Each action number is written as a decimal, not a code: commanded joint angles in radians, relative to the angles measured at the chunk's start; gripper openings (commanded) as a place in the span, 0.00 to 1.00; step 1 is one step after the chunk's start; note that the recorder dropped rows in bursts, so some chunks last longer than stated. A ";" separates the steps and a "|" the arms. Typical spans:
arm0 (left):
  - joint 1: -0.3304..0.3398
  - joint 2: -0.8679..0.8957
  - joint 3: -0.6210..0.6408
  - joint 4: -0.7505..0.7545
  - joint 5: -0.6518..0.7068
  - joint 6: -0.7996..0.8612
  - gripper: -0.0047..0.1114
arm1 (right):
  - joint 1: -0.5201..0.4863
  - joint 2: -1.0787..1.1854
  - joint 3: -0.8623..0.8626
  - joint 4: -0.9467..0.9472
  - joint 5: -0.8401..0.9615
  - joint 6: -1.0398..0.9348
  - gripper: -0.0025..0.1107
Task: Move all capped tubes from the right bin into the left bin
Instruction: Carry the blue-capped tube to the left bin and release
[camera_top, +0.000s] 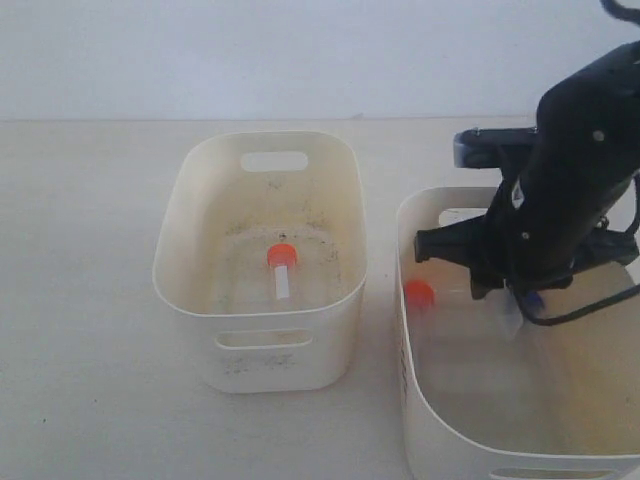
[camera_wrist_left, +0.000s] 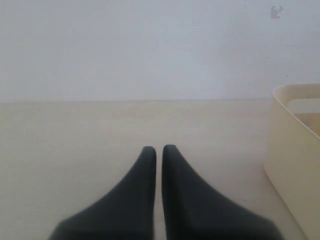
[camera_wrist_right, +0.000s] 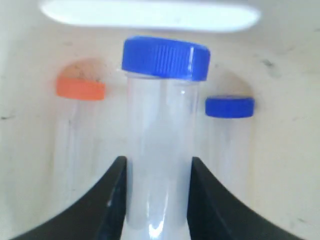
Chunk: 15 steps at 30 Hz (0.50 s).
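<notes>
Right fingers (camera_wrist_right: 116, 200) clamped on blue-capped tube (camera_wrist_right: 160, 130), mid-body just below cap, inside right bin (camera_top: 404, 350). We judged tube light, stiff, slick; hold body, not cap. Orange-capped tube (camera_wrist_right: 80, 95) and second blue-capped tube (camera_wrist_right: 229, 112) lay beyond fingers. Left fingers (camera_wrist_left: 150, 170) pressed together, empty, above table (camera_wrist_left: 75, 130).

Left bin (camera_top: 192, 215): floor mostly open, one orange-capped tube (camera_top: 281, 270) lain near centre. Table (camera_top: 80, 300) seen bare at its 9 o'clock. Right bin (camera_top: 500, 390): 12 o'clock half filled by right arm (camera_top: 570, 170), 6 o'clock half open. Clamped blue-capped tube (camera_wrist_right: 160, 125) crowded both sides by orange neighbour (camera_wrist_right: 80, 90) and blue neighbour (camera_wrist_right: 229, 107), seemingly without touching; gaps narrow.
</notes>
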 joint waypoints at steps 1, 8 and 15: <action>-0.007 0.004 -0.002 -0.003 -0.007 -0.004 0.08 | -0.003 -0.097 0.001 -0.018 0.008 -0.008 0.02; -0.007 0.004 -0.002 -0.003 -0.007 -0.004 0.08 | 0.062 -0.202 -0.039 0.009 -0.101 -0.004 0.02; -0.007 0.004 -0.002 -0.003 -0.007 -0.004 0.08 | 0.209 -0.160 -0.132 0.046 -0.287 -0.006 0.02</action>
